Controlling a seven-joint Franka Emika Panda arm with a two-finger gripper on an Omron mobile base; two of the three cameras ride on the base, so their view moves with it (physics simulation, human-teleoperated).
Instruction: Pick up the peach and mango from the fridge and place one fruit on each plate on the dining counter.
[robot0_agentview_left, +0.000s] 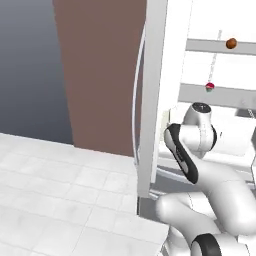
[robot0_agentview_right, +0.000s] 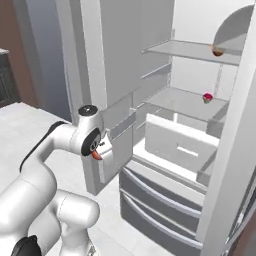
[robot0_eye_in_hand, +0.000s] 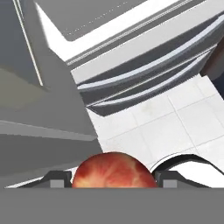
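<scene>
Closed on a red-and-orange fruit (robot0_eye_in_hand: 113, 170), the jaws hold it between the two dark finger tips, as the hand view shows; whether it is the peach or the mango cannot be told. The gripper (robot0_eye_in_hand: 113, 179) points down at white floor tiles (robot0_eye_in_hand: 175, 122) in front of the fridge's grey drawers (robot0_eye_in_hand: 148, 70). From the right base view, a bit of the red fruit (robot0_agentview_right: 96, 155) peeks out under the arm's wrist, just beside the open fridge (robot0_agentview_right: 130, 60). Inside, a small orange-brown fruit (robot0_agentview_right: 217, 50) sits on the upper shelf (robot0_agentview_right: 185, 49), and a small red-and-green one (robot0_agentview_right: 207, 97) sits on the shelf below (robot0_agentview_right: 180, 100). The left base view shows both as well: orange-brown above (robot0_agentview_left: 231, 43), red-and-green lower (robot0_agentview_left: 210, 87).
</scene>
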